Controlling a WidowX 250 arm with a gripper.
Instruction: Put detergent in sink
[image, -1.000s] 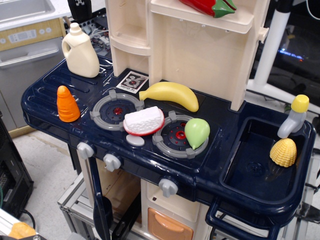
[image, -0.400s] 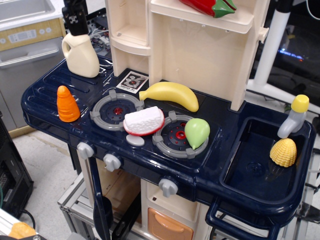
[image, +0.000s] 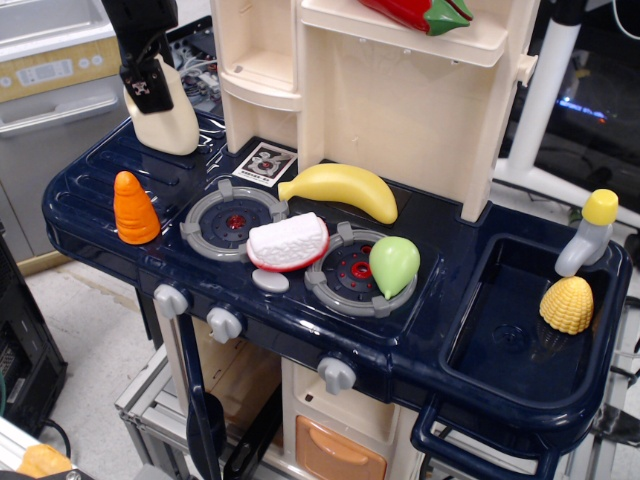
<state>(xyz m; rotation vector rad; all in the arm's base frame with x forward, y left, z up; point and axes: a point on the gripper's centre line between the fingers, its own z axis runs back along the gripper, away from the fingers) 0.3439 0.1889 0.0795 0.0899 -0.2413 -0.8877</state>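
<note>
The cream-white detergent jug (image: 172, 122) stands upright at the back left corner of the navy counter. My black gripper (image: 148, 85) has come down from above over its top, hiding the cap and the handle. Whether its jaws are closed on the jug does not show. The navy-blue sink (image: 520, 330) is at the far right end of the counter, well away from the gripper. A yellow corn piece (image: 567, 304) lies in it.
An orange carrot (image: 135, 207) stands at the left front. A banana (image: 341, 189), a white-and-red slice (image: 288, 241) and a green pear (image: 393, 265) lie around the two burners. The grey faucet with yellow top (image: 588, 233) stands behind the sink. A cream shelf tower (image: 400, 90) rises at the back.
The gripper has come down from the top edge onto the detergent jug, now covering its cap and handle. The jug and everything else have stayed in place.
</note>
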